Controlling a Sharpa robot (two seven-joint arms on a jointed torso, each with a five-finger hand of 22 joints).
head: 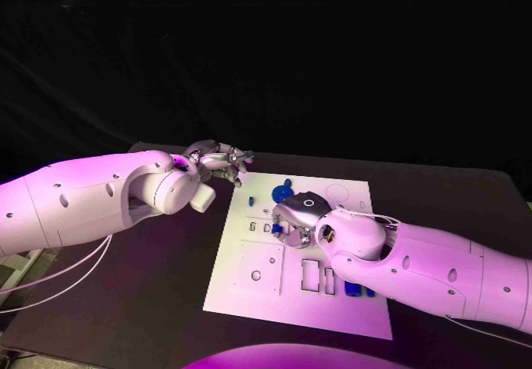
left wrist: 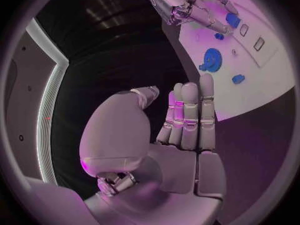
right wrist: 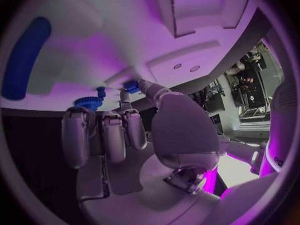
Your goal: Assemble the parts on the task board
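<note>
Black counter [head: 133,307], white board [head: 266,307]: right hand [head: 294,223] low, fingers [right wrist: 128,127] pinching a small blue part [right wrist: 131,86] apparently for seating; left hand [head: 216,163] clear beside, fingers straight, empty.

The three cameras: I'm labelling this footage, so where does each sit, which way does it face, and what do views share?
Head view: on the robot's head, looking down at the white task board; both white arms show.
Left wrist view: behind the left hand, facing across the board's edge.
Right wrist view: behind the right hand, close over the board, fingers at a small blue part.
Shared: the blue toothed gear appears in all three.
</note>
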